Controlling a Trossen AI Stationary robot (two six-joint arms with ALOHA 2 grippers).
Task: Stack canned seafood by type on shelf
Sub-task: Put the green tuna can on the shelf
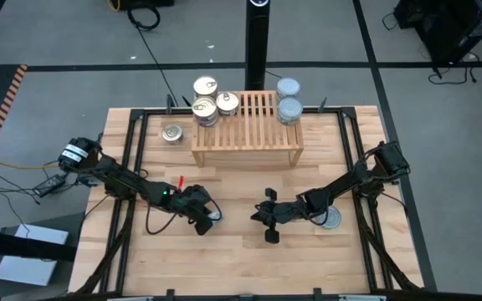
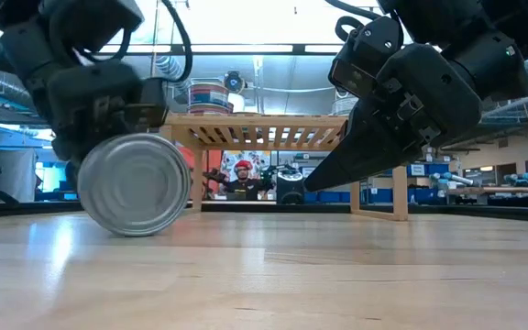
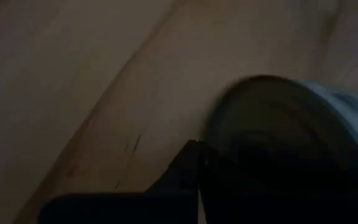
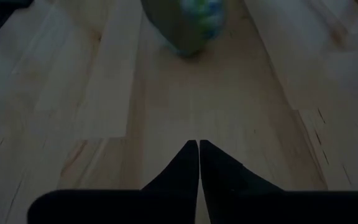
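The left pincer (image 1: 210,219) sits low on the counter (image 1: 241,259), its fingers shut to a point. A tin (image 2: 134,183) lies on its side right against it, rolled up on its edge with one ribbed flat end facing the low camera; in the left wrist view the tin (image 3: 291,143) touches the fingertips but is beside them, not between them. The right pincer (image 1: 268,219) is just across from the left one, also low over the counter and closed with nothing in it; its two fingers (image 4: 185,171) meet at the tip. Another tin (image 1: 331,219) lies flat behind the right pincer, under that arm. The shelf (image 1: 247,134) stands beyond both pincers, with gold-lidded tins (image 1: 212,99) at one end, blue-lidded tins (image 1: 289,99) at the other, and a single tin (image 1: 171,133) on the counter beside it.
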